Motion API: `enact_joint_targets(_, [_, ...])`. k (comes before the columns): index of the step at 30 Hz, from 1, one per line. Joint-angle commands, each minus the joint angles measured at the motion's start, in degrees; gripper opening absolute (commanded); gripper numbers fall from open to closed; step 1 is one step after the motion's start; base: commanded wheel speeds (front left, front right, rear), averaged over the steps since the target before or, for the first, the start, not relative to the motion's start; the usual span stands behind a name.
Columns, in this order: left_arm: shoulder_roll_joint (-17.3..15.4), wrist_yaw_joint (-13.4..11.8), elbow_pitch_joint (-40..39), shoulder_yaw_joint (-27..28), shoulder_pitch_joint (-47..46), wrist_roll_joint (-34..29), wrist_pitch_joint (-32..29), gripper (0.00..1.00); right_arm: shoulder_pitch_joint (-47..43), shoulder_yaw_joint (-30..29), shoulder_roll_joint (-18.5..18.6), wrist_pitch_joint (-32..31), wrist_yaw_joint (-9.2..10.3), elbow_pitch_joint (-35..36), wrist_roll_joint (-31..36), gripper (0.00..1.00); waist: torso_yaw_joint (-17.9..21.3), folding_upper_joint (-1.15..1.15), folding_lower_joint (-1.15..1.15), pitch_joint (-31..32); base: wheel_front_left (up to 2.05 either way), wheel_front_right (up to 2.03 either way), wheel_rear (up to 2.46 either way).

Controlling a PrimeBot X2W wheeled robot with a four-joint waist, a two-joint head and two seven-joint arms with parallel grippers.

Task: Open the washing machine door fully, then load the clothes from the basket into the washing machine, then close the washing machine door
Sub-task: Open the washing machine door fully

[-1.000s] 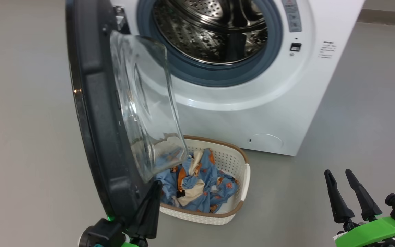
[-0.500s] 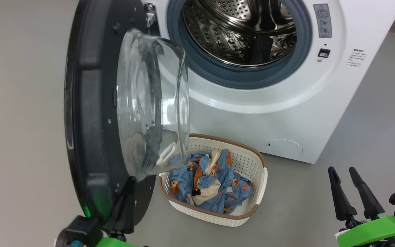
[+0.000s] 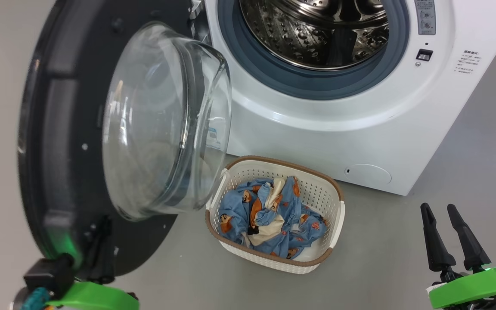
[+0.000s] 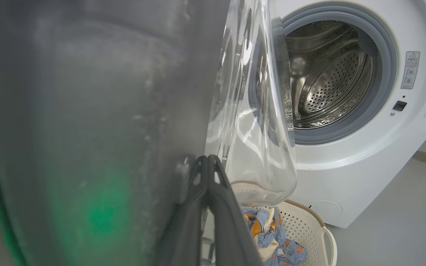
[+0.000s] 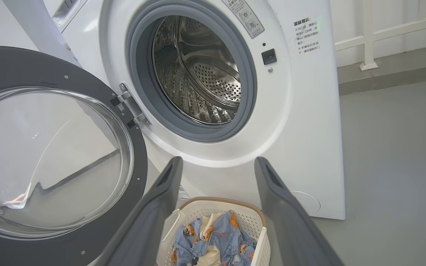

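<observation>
So the left gripper (image 4: pixel 207 162) has its fingers pressed together, tips against the inside of the washing machine door (image 3: pixel 45 172) near its bottom edge, with the door swung wide to the left. The basket (image 3: pixel 274 159) of clothes (image 3: pixel 269 211) sits on the floor (image 3: pixel 381 258) below the drum (image 3: pixel 317 34). That's ahead and left of the right gripper (image 3: pixel 438 209) with its spread, empty fingers, so I'd guess that arm's nearer.

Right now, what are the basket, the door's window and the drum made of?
The basket looks like matte cream plastic, moulded with holes. The door window seems clear glass or hard plastic: see-through, with glossy reflections. The drum is likely polished steel: silvery, mirror-shiny, punched with holes.
</observation>
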State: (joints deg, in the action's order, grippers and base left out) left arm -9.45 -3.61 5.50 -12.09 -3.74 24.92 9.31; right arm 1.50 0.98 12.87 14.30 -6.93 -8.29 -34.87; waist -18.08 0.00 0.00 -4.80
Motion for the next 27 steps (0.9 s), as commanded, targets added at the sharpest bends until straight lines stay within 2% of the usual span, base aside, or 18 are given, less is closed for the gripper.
enact_joint_targets(1, [-2.4,-1.1,-0.9,3.5,-3.1,0.6,0.2,0.0,2.1,1.0,0.8,0.7,-0.56,1.6,0.6,1.0,-0.2,0.0,0.0,-0.3,0.0,0.0,0.0])
enact_joint_targets(27, [-14.9,-0.7,8.7,12.0,-15.4,4.7,-8.7,0.0,5.3,0.5,0.5,0.7,-0.56,2.5,0.3,1.0,-1.7,0.0,0.0,-5.9,0.0,0.0,0.0])
